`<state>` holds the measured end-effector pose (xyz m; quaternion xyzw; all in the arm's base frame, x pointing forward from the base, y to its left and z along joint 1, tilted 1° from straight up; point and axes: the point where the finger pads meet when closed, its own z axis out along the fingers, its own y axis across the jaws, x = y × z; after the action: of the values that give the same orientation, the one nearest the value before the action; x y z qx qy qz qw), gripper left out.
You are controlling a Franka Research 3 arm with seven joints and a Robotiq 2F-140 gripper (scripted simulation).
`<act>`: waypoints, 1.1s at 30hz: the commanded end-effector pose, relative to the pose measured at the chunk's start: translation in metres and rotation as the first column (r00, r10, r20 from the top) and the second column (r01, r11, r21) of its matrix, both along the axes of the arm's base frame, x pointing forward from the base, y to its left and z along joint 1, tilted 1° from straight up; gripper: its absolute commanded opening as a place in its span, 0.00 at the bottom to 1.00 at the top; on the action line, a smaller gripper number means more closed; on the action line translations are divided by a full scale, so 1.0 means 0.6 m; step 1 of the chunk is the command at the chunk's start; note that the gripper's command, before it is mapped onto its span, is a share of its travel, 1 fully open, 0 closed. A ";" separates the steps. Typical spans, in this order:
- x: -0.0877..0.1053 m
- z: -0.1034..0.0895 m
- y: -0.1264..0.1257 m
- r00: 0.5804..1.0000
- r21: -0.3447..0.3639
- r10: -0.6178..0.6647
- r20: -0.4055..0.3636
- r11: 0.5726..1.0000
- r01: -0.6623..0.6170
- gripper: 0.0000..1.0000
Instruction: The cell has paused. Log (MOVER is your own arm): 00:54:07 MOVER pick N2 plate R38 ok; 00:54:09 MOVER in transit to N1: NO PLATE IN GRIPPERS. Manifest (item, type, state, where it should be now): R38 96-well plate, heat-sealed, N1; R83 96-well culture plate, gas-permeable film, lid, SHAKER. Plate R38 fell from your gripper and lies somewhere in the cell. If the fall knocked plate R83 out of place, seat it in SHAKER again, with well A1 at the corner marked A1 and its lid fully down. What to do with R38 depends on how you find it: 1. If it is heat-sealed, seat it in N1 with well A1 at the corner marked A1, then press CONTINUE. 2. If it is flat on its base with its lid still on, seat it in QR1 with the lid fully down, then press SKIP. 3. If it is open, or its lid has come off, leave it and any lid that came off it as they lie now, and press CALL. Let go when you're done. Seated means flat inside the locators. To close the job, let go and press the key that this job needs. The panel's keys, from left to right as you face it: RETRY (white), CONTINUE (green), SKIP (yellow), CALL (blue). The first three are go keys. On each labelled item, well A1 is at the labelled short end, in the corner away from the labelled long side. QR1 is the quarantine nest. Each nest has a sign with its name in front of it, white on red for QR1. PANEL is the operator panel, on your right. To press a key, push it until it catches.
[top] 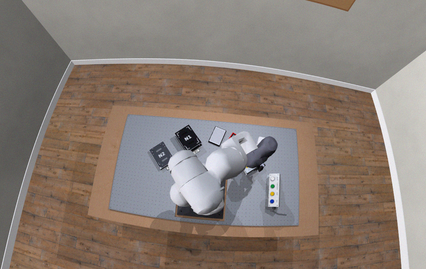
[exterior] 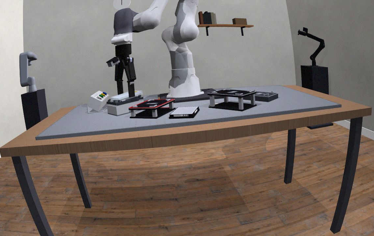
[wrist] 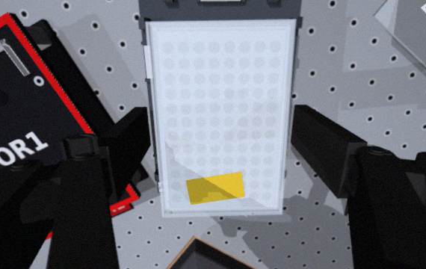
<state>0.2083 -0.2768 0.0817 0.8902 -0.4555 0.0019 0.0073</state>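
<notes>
Gripper [wrist: 220,149]: hung straight over the lidded plate on SHAKER; fingers spread, one on each long side, pinching nothing.
R83 [wrist: 220,116]: the plate under the wrist camera, clear lid over a film with a yellow tab at the near end. It lay on the shaker block [exterior: 120,106], roughly square to it. Whether it sat inside the locators, or the lid was fully down, could not be told.
R38 [top: 217,135]: white-topped plate flat on the table [top: 141,187], between N1 [top: 188,137] and QR1 [exterior: 152,104], touching neither. In the exterior view its top looked flat and sealed, no lid beside it; judged heat-sealed.
N1: unoccupied.
N2 [top: 161,154]: unoccupied.
Panel [top: 273,189]: four keys visible, none seen pushed in.
Done: judged nothing yet; arm only lined up on R83.
Left: check or reseat R83, carry R38 into N1 with A1 matched, let go, press CONTINUE (green) [top: 272,185].
</notes>
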 end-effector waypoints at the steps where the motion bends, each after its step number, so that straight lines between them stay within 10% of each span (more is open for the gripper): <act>1: -0.002 -0.002 0.001 1.000 0.001 -0.001 -0.003 1.000 0.001 0.70; 27: -0.002 -0.002 0.001 1.000 0.001 -0.001 -0.003 1.000 0.001 0.70; 28: -0.002 -0.002 0.001 1.000 0.001 -0.001 -0.003 1.000 0.001 0.10; 33: -0.002 -0.002 0.001 1.000 0.001 -0.001 -0.003 1.000 0.001 0.10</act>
<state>0.2084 -0.2771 0.0819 0.8902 -0.4555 0.0022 0.0074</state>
